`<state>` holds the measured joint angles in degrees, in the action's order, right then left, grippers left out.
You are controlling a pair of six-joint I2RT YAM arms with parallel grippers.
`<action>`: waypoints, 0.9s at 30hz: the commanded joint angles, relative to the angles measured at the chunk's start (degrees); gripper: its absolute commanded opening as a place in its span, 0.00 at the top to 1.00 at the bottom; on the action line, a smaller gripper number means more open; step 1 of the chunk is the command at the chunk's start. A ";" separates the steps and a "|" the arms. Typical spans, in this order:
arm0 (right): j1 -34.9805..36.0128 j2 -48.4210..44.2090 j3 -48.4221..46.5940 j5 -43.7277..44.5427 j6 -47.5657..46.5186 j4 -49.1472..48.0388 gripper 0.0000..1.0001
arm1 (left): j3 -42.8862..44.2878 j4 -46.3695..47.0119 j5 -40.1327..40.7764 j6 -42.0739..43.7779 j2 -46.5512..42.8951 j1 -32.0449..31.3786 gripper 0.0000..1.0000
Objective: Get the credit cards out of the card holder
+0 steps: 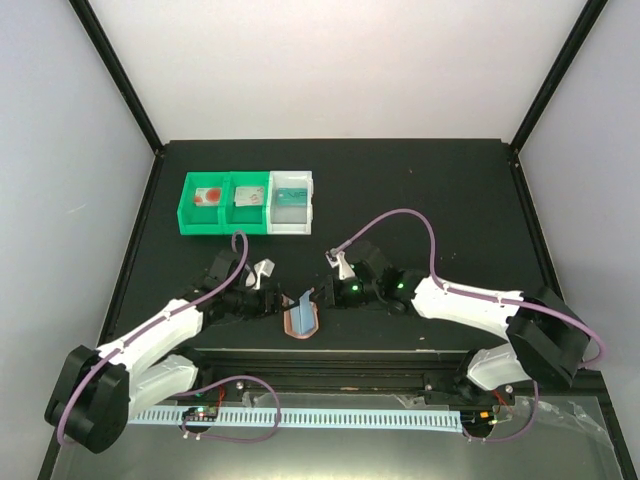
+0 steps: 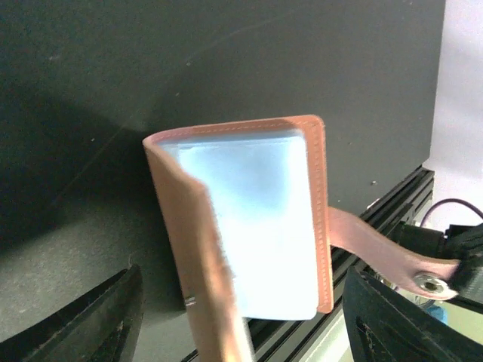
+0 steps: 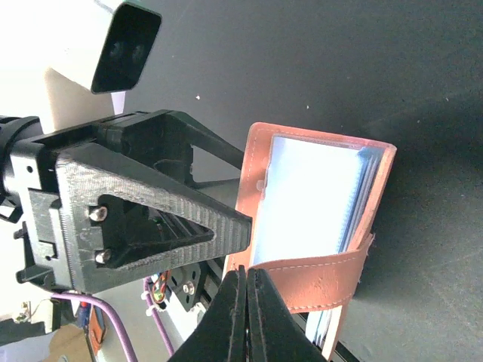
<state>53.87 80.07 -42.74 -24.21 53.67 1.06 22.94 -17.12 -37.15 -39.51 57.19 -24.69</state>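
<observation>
We can't tell whether any card sits inside the card holder (image 2: 256,226). Its light-blue pocket (image 3: 309,196) is washed out by glare in both wrist views, and the top view shows it only as a small pink-and-blue shape. Its lower edge is cut off in both wrist views. The bins' contents are tiny from above, w/ no detail beyond colour.

Arms: both reach inward, low over the black worktop (image 1: 430,190), and meet near its front-centre w/ the holder between them, open like a book. The left fingers (image 2: 98,320) are spread wide, one on each side of the holder. The right fingers (image 3: 223,332) are pressed together on the end of the holder's tab (image 3: 317,275).

Only the right wrist view shows a left fingertip touching the pink cover's edge. Only the left wrist view shows the tab's metal snap (image 2: 432,283). Only the top view shows the credit cards (image 1: 247,198): one white w/ a red disc and one grey in the green bins (image 1: 200,224), and one teal in the white bin (image 1: 292,226), all well apart from the holder.
</observation>
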 commanded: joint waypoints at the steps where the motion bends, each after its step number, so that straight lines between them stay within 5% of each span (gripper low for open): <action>1: -0.16 0.52 -0.07 0.73 0.44 -0.01 0.99 | -0.53 0.58 0.34 2.01 1.77 0.40 0.27; 16: -0.42 -3.01 1.02 16.99 -7.94 16.55 0.99 | -1.27 1.46 1.39 2.69 3.71 0.35 0.87; 20: -1.07 -2.71 0.72 23.83 -10.26 20.58 0.98 | -1.05 1.52 1.77 2.92 4.81 0.35 0.85; 24: -1.48 -3.92 1.88 26.70 -11.02 22.36 0.98 | -0.09 1.28 1.66 3.55 6.09 0.37 0.66; 27: -1.48 -4.88 3.25 25.86 -11.04 21.34 0.98 | 0.24 1.30 2.03 4.22 6.51 0.34 0.66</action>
<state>52.64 77.56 -41.17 -1.78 44.31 21.15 21.30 -16.25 -35.83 -36.93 63.02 -24.69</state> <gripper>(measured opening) 0.018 0.346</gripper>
